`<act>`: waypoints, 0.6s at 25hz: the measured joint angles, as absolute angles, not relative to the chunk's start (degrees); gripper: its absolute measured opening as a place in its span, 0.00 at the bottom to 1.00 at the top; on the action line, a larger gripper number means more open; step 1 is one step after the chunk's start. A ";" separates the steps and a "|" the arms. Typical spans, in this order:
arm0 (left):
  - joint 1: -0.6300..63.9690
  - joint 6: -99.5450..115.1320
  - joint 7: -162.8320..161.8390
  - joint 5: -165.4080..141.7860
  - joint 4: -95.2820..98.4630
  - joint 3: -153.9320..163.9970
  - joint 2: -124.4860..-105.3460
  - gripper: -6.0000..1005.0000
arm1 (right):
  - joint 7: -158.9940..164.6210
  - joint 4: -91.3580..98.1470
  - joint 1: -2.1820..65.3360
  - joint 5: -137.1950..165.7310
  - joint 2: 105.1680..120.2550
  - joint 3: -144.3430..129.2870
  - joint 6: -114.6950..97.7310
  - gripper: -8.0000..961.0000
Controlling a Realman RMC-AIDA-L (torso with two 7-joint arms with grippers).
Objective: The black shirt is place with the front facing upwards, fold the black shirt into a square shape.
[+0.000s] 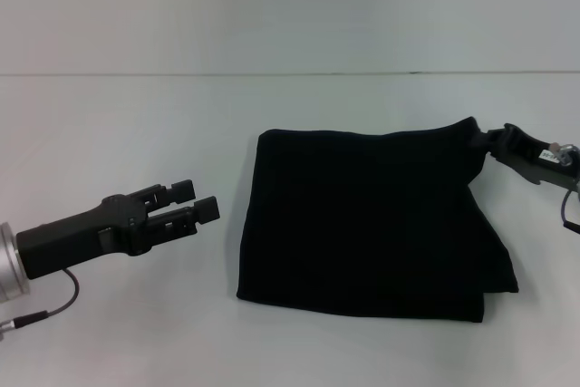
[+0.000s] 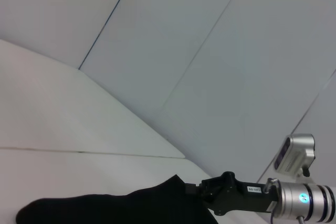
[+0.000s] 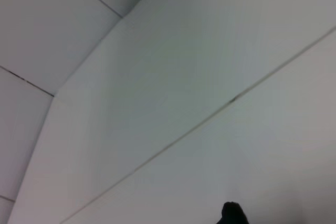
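Observation:
The black shirt point(image 1: 362, 224) lies folded into a rough rectangle right of the table's middle, plain side up, its near right corner bulging out. My right gripper point(image 1: 497, 140) is at the shirt's far right corner and is shut on that corner, pulling it into a raised point. The left wrist view shows the same hold: the right gripper point(image 2: 197, 191) pinches the tip of the shirt point(image 2: 105, 208). My left gripper point(image 1: 199, 200) hovers open to the left of the shirt, a short gap from its left edge, with nothing between its fingers.
The white table point(image 1: 136, 115) runs back to a pale wall point(image 1: 290, 6). A cable point(image 1: 569, 210) hangs under the right arm near the table's right side. A small dark shape point(image 3: 232, 214) shows in the right wrist view.

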State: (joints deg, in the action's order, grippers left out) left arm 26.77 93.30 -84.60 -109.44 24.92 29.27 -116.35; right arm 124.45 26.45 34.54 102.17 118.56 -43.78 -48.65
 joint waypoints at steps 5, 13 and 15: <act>26.54 93.87 -84.98 -109.25 23.76 28.99 -116.52 0.80 | 122.68 26.36 33.30 102.14 118.09 -39.85 -49.26 0.06; 26.97 93.77 -85.14 -109.12 23.48 28.93 -116.66 0.80 | 116.45 25.87 32.21 102.11 117.48 -33.16 -51.68 0.08; 27.01 93.55 -85.15 -109.10 23.46 28.88 -116.83 0.80 | 114.57 25.86 31.58 102.12 117.66 -30.64 -52.78 0.09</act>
